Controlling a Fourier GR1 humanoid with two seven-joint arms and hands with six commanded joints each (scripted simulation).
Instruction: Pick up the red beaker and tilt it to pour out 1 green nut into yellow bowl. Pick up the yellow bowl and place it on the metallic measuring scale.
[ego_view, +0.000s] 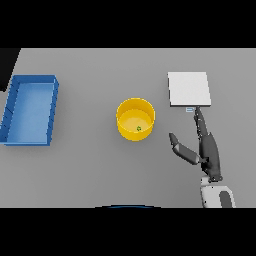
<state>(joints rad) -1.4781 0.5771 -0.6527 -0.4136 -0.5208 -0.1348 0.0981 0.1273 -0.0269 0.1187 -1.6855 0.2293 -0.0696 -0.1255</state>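
**Open right hand beside the bowl, nut already in it**

The right hand lies low over the grey table, fingers stretched straight toward the far edge and thumb splayed out to the left; it holds nothing. Its fingertips reach up to the near edge of the metallic measuring scale, a flat, pale square plate with a small display tab on its near side. Whether the fingertips touch that tab cannot be told. The left hand does not show.

Just to the left of the thumb, apart from it, stands the yellow bowl: a round, straight-walled, open tub with a smooth, matt look. One green nut rests on its floor, so the pouring step looks done and the lift onto the scale remains. No red beaker is visible.

The bowl will probably handle as light and rigid, with smooth walls that could slip in a loose hold. The best hold is likely across the right-hand wall, thumb and fingers round the rim, keeping it level so the nut stays in.

Well apart at the left sits a blue rectangular tray with raised walls.
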